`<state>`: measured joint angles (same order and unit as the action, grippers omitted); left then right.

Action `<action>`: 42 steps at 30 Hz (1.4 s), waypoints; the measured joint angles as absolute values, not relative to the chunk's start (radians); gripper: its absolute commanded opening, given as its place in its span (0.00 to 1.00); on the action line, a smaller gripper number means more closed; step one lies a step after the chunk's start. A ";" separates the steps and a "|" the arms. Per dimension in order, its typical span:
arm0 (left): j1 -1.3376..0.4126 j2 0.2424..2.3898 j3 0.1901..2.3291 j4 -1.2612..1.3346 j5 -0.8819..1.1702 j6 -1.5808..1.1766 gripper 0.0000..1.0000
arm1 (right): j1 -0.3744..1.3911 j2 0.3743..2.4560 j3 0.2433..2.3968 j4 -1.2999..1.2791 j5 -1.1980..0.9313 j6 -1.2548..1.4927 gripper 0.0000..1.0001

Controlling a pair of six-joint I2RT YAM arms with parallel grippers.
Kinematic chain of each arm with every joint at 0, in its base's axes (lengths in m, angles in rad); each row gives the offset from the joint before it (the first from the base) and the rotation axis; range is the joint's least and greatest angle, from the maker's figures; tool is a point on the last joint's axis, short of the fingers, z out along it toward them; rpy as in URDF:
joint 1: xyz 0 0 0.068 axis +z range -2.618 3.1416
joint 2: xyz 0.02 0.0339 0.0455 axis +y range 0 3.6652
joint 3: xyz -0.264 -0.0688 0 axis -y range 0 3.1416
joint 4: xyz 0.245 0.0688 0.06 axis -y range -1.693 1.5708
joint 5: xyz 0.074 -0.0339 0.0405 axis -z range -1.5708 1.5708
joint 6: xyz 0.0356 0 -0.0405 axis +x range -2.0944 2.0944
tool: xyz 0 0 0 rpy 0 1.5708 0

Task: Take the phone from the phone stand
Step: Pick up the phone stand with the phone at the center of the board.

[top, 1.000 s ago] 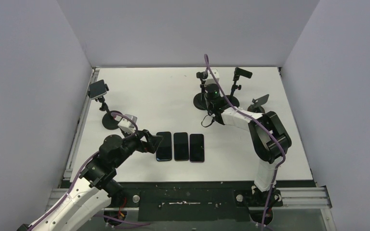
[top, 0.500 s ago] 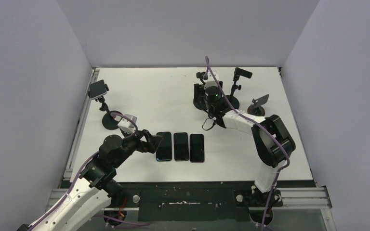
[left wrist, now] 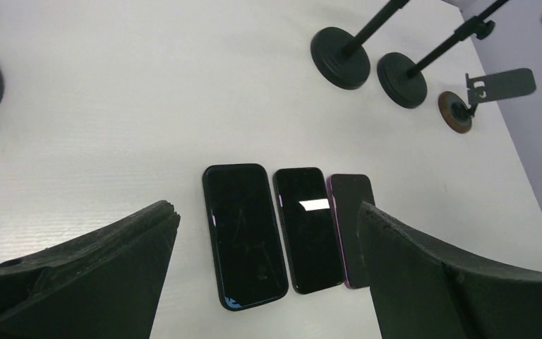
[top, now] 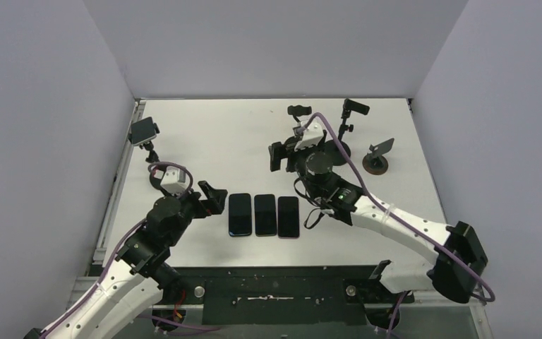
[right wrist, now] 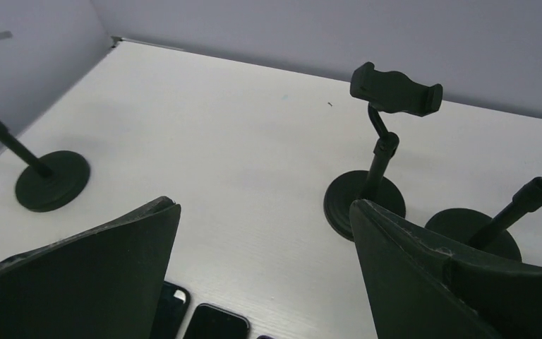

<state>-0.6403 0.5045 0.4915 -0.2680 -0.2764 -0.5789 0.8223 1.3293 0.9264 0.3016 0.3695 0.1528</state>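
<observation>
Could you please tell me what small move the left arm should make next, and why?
Probably swing the left pincer toward the phone clamped in the phone stand at the table's left edge. That pincer hangs open and empty beside three phones lying flat, and it is the nearer arm.

three dark phones (left wrist: 308, 226) lie flat side by side on the white desk (top: 219, 141); far right, two black pole stands (left wrist: 339, 47) beside a small brown-based stand (left wrist: 459, 109).
</observation>
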 measured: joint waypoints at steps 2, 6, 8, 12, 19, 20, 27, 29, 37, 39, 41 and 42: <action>-0.640 0.513 0.505 -0.289 -0.317 -0.604 0.97 | 0.879 1.263 0.923 0.254 0.401 0.165 0.96; -0.640 0.596 0.636 -0.405 -0.403 -0.643 0.97 | 1.002 1.200 0.924 0.139 0.493 0.191 0.94; -0.640 0.672 0.760 -0.476 -0.447 -0.653 0.97 | 1.062 1.198 0.922 0.067 0.525 0.217 0.93; -0.630 0.845 1.051 -0.577 -0.511 -0.662 0.97 | 1.120 1.174 0.847 -0.010 0.525 0.281 0.91; -0.459 0.928 1.202 -0.719 -0.496 -0.698 0.97 | 1.121 1.073 0.712 -0.028 0.459 0.364 0.91; -0.429 0.930 1.202 -0.749 -0.493 -0.705 0.97 | 1.121 1.065 0.710 -0.025 0.448 0.369 0.91; -0.301 0.948 1.203 -0.806 -0.461 -0.788 0.97 | 1.121 1.052 0.697 0.000 0.360 0.386 0.91; -0.258 0.962 1.204 -0.802 -0.443 -0.839 0.97 | 1.121 1.050 0.688 0.005 0.335 0.392 0.91; -0.092 0.989 1.188 -0.758 -0.405 -1.120 0.86 | 1.121 1.021 0.681 0.001 0.287 0.405 0.91; -0.056 1.000 1.188 -0.756 -0.411 -1.172 0.84 | 1.121 1.000 0.680 -0.001 0.284 0.405 0.91; -0.014 1.017 1.188 -0.755 -0.418 -1.223 0.81 | 1.121 0.984 0.678 -0.002 0.282 0.405 0.91; 0.007 1.028 1.188 -0.754 -0.419 -1.243 0.79 | 1.121 0.977 0.678 -0.002 0.281 0.405 0.91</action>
<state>0.0071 1.0283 1.1881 -0.7544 -0.4194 -1.2427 1.1210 0.9768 0.6777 -0.0025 0.2813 0.4053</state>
